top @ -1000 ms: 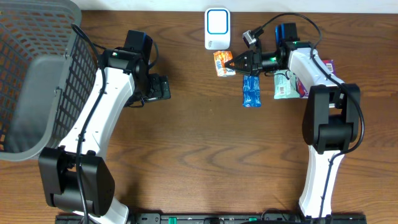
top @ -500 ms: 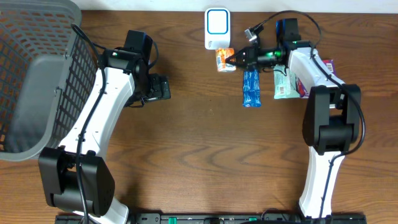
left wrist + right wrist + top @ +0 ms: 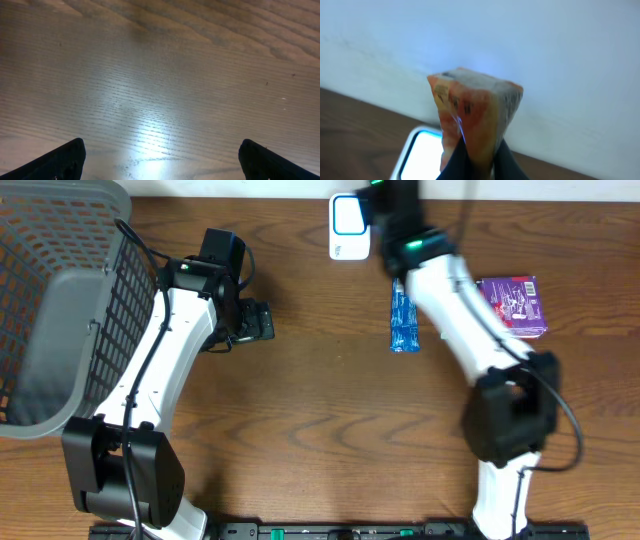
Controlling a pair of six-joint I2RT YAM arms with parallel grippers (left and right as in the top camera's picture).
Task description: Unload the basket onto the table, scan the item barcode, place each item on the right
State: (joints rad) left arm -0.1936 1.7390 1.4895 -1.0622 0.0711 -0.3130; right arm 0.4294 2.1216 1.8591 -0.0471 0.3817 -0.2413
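Near the scanner [image 3: 349, 225], outstretched right arm [image 3: 450, 290], right pincer [image 3: 474, 152] tight on orange packet [image 3: 475, 110].

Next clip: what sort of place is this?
Probably a mock checkout bench: a white barcode scanner on the wooden table, an orange packet in the right gripper near it, other snack packets, and a grey mesh basket.

basket [image 3: 60, 330] x1 | scanner [image 3: 347, 225] x1 | packet [image 3: 403, 320] [image 3: 513, 302] [image 3: 472, 115] x3 | arm [image 3: 165, 350] [image 3: 460, 300] x2

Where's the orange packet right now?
Right wrist view: the orange packet is pinched in the right gripper, raised over the white scanner at the far edge of the table.
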